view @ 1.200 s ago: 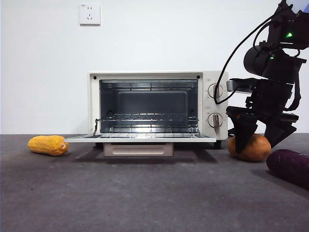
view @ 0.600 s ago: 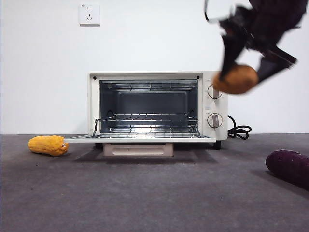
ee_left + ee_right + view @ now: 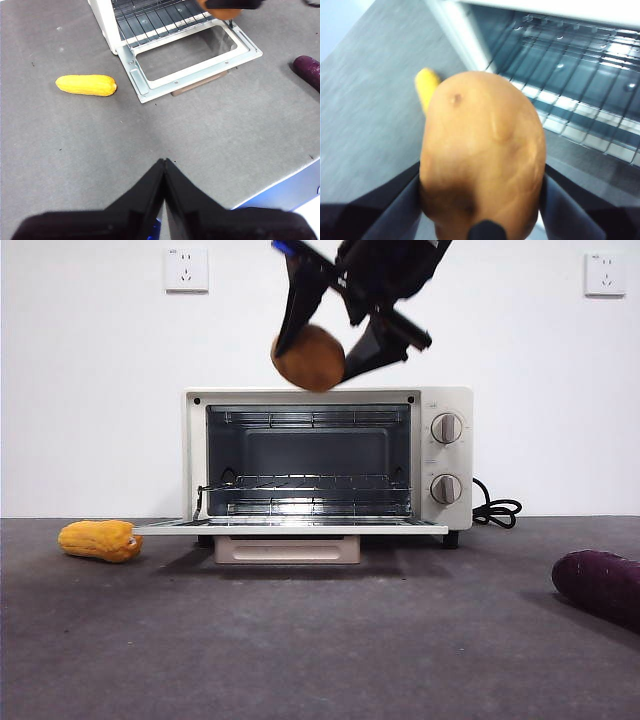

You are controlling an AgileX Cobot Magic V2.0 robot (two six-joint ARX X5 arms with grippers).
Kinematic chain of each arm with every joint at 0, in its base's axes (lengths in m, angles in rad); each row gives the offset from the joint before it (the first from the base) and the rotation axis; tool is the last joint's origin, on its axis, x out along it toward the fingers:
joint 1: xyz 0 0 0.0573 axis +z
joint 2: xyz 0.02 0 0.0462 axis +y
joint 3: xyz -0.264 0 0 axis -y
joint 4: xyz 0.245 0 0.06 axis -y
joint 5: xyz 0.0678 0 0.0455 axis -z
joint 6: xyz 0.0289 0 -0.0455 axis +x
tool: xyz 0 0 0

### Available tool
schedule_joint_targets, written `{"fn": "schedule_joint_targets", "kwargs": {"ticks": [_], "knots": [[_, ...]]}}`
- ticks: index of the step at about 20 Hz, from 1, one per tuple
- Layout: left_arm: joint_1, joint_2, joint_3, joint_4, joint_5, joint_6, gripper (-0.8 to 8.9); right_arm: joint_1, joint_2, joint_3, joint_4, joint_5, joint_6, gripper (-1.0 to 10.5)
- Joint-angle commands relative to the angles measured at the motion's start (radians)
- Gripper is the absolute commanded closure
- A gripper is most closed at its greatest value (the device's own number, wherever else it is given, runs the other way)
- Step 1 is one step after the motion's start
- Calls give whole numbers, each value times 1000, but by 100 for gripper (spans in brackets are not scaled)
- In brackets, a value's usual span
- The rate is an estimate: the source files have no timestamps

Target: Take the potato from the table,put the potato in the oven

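My right gripper [image 3: 318, 360] is shut on the potato [image 3: 309, 357], an orange-brown oval lump, and holds it in the air just above the oven's top front edge. In the right wrist view the potato [image 3: 482, 150] fills the middle between the two dark jaws, with the oven's wire rack [image 3: 580, 75] beyond it. The cream-white oven [image 3: 445, 455] stands at the back of the dark grey table [image 3: 300, 640] with its door [image 3: 290, 527] folded down flat. My left gripper [image 3: 164, 163] hangs shut and empty over the table in front of the oven.
A yellow ridged vegetable [image 3: 100, 540] lies left of the oven door. A dark purple vegetable [image 3: 600, 585] lies at the right. The oven's black cord [image 3: 497, 511] coils beside it. The table's front edge [image 3: 280, 185] shows in the left wrist view.
My right gripper lifted the potato off the table at the oven's right and carried it up and leftward, to above the oven's opening. The left arm has stayed put.
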Motion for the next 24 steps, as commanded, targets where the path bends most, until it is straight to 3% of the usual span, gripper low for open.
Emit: {"fn": "schedule_joint_targets", "kwargs": {"ticks": [1, 10, 24], "knots": [[-2, -3, -3, 4, -3, 13, 819, -6, 76, 22, 20, 18, 30, 953], [-2, -3, -3, 4, -3, 35, 819, -7, 311, 200, 56, 163, 26, 949], [-2, -3, -3, 4, -3, 35, 819, -32, 430, 304, 147, 245, 31, 950]]}}
